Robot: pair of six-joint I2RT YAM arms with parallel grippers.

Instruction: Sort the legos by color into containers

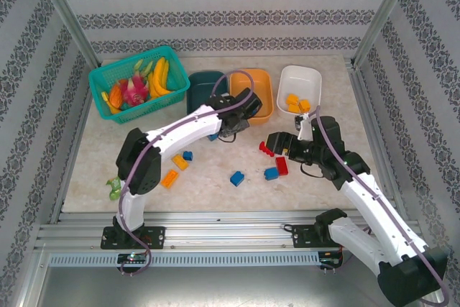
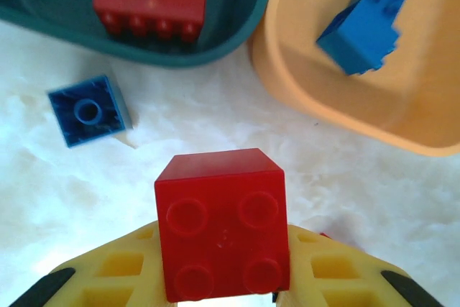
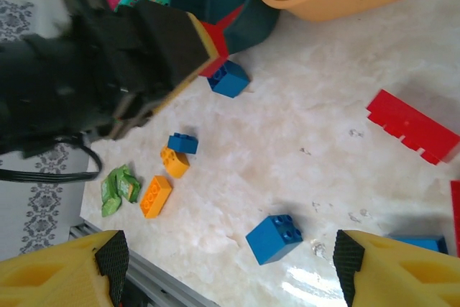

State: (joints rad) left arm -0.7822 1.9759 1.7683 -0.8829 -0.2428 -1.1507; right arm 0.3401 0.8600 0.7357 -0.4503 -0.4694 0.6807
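My left gripper (image 2: 226, 271) is shut on a red square lego (image 2: 221, 221), held well above the table in front of the dark teal container (image 2: 237, 37) and the orange container (image 2: 302, 84). A long red lego (image 2: 147, 5) lies in the teal container and a blue lego (image 2: 363, 23) in the orange one. Another blue lego (image 2: 90, 109) sits on the table below the teal container. My right gripper (image 3: 230, 264) is open over the table, a blue lego (image 3: 274, 237) lying well below its fingers (image 3: 111, 257). The white container (image 1: 298, 84) holds orange legos (image 1: 296, 103).
Loose legos lie on the table: red ones (image 1: 282, 165) and blue ones (image 1: 271, 173) in the middle, orange ones (image 1: 169, 177) further left. A teal mesh basket (image 1: 100, 80) of toy fruit stands at the back left. A small green item (image 1: 115, 188) lies at the left front.
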